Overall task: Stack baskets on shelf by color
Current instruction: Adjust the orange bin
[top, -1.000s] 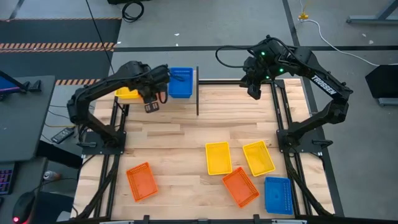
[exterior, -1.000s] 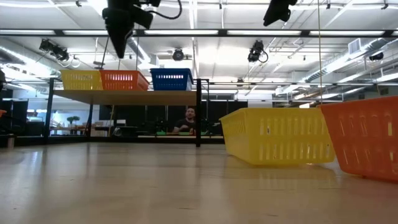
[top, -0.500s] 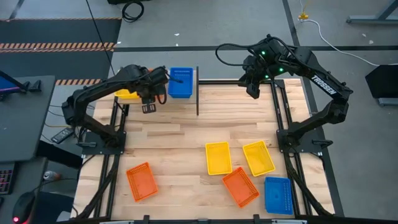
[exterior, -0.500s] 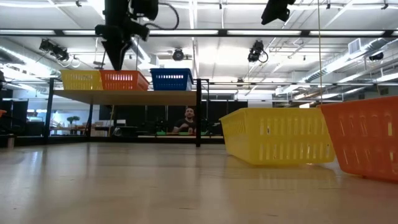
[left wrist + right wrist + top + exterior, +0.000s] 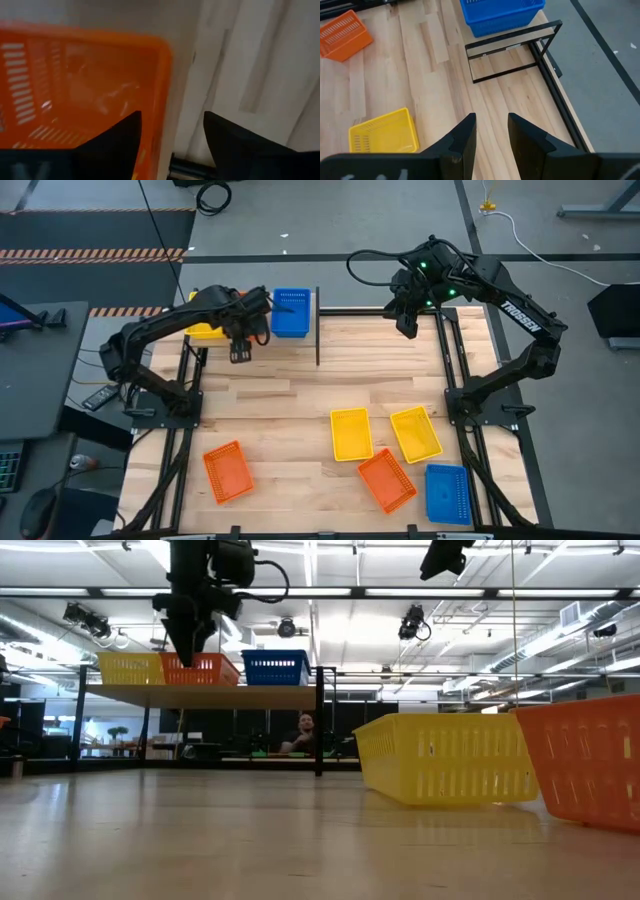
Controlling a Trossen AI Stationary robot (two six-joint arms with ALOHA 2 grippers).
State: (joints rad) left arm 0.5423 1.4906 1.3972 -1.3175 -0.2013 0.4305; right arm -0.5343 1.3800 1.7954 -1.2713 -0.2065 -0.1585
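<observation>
The shelf [image 5: 200, 694], a light-wood plank on thin black legs, carries three mesh-walled baskets in a row, all upright: a yellow basket [image 5: 128, 668], an orange basket [image 5: 205, 669] directly beneath the left tool [image 5: 190, 640], and a blue basket [image 5: 275, 667] just beside that tool. Well apart from it on the table lie five more: a lone orange basket [image 5: 228, 471], two yellow baskets [image 5: 351, 434] [image 5: 415, 433] side by side, a tilted orange one [image 5: 386, 480], and a blue one [image 5: 447, 493].
</observation>
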